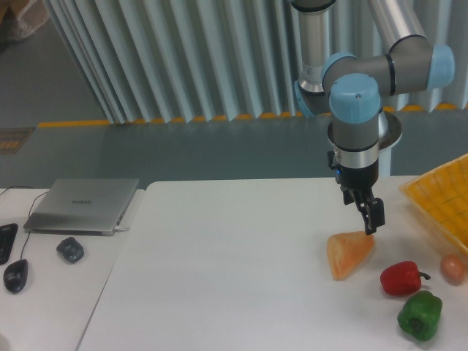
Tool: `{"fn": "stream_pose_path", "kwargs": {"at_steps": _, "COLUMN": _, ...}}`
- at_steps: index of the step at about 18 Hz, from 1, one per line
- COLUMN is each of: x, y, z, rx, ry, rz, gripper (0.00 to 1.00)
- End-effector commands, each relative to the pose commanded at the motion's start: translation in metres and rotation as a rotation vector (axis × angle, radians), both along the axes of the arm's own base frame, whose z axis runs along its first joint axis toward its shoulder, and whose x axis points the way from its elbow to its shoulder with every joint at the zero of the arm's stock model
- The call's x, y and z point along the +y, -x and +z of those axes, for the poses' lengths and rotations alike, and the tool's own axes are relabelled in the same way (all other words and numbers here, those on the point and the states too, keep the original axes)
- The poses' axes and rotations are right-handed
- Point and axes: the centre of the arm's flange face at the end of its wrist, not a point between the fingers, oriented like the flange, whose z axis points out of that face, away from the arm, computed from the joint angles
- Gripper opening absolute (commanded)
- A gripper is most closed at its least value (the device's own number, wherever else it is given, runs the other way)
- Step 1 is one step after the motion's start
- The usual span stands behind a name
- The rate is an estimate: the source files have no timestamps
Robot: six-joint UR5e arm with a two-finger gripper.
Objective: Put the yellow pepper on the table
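Since no yellow pepper shows anywhere on the table [234, 256], I can't say where it is or how it looks; possibly it sits in the yellow basket [446, 201] far right, out of sight. Gripper [371, 221] hangs well above the pale orange wedge [349, 254], jaws are open and empty. Judging by the red pepper [401, 278] and green pepper [420, 315], it should be light, stiff, slick-skinned: grip across the body, not the stem.
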Motion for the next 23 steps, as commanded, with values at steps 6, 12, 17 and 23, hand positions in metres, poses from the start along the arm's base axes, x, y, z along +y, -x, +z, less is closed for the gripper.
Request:
{"fn": "stream_pose_path", "kwargs": {"at_steps": 6, "x": 0.004, "y": -0.001, "z": -0.002, "rx": 0.010, "ry": -0.024, "rz": 0.004, "gripper": 1.00}}
{"fn": "stream_pose_path", "kwargs": {"at_steps": 12, "x": -0.012, "y": -0.002, "z": -0.024, "rx": 0.031, "ry": -0.052, "rz": 0.050, "gripper": 1.00}}
{"fn": "stream_pose_path", "kwargs": {"at_steps": 17, "x": -0.021, "y": 0.009, "z": -0.023, "rx": 0.048, "ry": -0.050, "rz": 0.057, "gripper": 1.00}}
{"fn": "stream_pose_path", "kwargs": {"at_steps": 23, "x": -0.034, "y": 0.021, "z": -0.023, "rx": 0.090, "ry": -0.006, "rz": -0.045, "gripper": 1.00}}
